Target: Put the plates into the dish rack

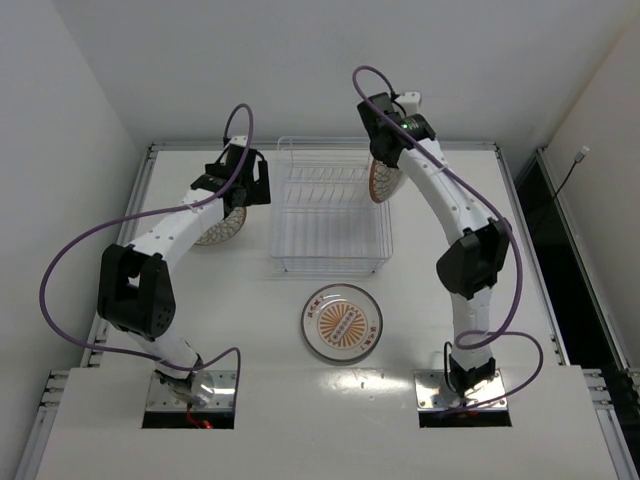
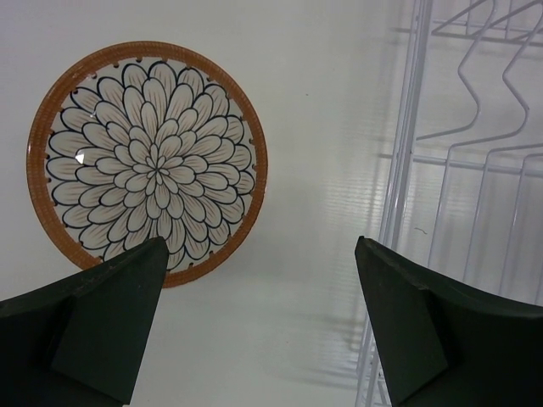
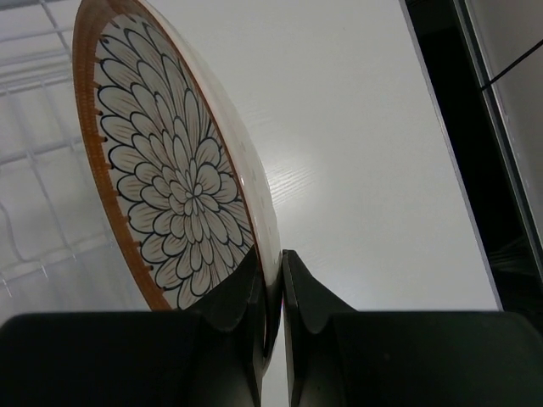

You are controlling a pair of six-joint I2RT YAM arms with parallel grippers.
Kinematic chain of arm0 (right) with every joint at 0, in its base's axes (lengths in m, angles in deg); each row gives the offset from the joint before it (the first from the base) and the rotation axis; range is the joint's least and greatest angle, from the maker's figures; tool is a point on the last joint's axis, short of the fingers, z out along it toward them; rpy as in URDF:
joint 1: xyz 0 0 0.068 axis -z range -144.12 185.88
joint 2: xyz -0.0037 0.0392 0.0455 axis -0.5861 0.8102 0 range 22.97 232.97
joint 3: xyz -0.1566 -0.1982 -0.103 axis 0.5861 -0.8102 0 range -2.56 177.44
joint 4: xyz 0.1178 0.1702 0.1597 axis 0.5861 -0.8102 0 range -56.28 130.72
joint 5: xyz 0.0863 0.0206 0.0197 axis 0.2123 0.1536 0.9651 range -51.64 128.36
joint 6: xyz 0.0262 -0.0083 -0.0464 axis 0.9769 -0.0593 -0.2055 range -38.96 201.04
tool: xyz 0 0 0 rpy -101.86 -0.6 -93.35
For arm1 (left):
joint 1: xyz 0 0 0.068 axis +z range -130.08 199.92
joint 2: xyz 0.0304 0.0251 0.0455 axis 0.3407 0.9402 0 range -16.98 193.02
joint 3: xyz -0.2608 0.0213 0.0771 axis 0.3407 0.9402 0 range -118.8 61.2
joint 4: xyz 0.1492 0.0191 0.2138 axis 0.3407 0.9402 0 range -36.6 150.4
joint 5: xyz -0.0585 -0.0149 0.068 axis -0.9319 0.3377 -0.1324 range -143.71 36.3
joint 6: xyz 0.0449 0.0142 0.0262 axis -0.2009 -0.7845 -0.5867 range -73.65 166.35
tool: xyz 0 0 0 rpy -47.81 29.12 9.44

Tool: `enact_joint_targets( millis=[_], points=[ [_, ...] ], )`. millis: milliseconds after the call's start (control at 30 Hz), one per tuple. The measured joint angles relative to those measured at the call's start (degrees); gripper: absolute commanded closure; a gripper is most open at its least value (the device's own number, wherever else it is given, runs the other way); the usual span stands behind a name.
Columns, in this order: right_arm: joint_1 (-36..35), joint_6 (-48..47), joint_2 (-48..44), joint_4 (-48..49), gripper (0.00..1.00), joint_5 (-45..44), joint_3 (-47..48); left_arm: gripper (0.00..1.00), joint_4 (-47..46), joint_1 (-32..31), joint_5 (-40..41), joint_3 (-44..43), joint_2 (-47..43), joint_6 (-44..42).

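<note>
Where the matte white table (image 1: 250,310) meets plain white walls (image 1: 300,60) on the far and left sides, a metal rail edges it, and a dark gap runs along its right side. At the middle of the table stands the dish rack (image 1: 330,265), a rectangular basket of thin pale wire with a row of bent slats across its floor. On the near side of it, flat on the table and apart from the rack, lies a round glossy plate with an orange medallion centre (image 1: 341,322). To the left of the rack a second round plate (image 2: 148,161) lies flat, its rim brown and beaded, its face filled with dark-outlined white petals. The left gripper (image 2: 260,254) hangs above this plate with its dark fingers spread wide, grasping nothing. The right gripper (image 3: 282,263) pinches the rim of a third plate (image 3: 170,170) with the same petal pattern, held on edge at the rack's far right side; whether it touches the wires cannot be told. Purple cables (image 1: 60,270) loop along both white arms.
</note>
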Motion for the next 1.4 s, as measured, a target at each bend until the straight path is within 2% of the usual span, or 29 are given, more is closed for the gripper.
enact_joint_targets(
  millis=[433, 667, 833, 1000, 1133, 1200, 1333, 1400],
  points=[
    [-2.2, -5.7, 5.2, 7.0, 1.0, -5.3, 0.6, 0.09, 0.0, 0.0, 0.6, 0.0, 0.0, 0.0],
    [-4.8, -13.6, 6.4, 11.9, 1.0, -8.7, 0.6, 0.09, 0.0, 0.0, 0.6, 0.0, 0.0, -0.2],
    [-9.2, -20.3, 8.9, 16.5, 1.0, -15.8, 0.5, 0.09, 0.0, 0.0, 0.6, 0.0, 0.0, -0.2],
    [-12.3, -21.6, 12.2, 19.2, 1.0, -20.2, 0.5, 0.09, 0.1, 0.0, 0.6, 0.0, 0.0, -0.2],
    [-13.3, -20.4, 14.2, 19.9, 1.0, -20.4, 0.5, 0.09, 0.0, 0.0, 0.6, 0.0, 0.0, -0.2],
    [-13.6, -19.7, 14.3, 19.9, 0.97, -20.4, 0.5, 0.09, 0.1, 0.0, 0.6, 0.0, 0.0, -0.2],
    [-13.4, -17.9, 14.1, 19.7, 0.78, -19.4, 0.3, 0.09, 0.0, 0.0, 0.6, 0.0, 0.0, -0.2],
    [-13.3, -16.5, 13.8, 19.6, 0.76, -16.8, -0.4, 0.09, 0.0, 0.0, 0.6, 0.0, 0.0, -0.2]
  ],
)
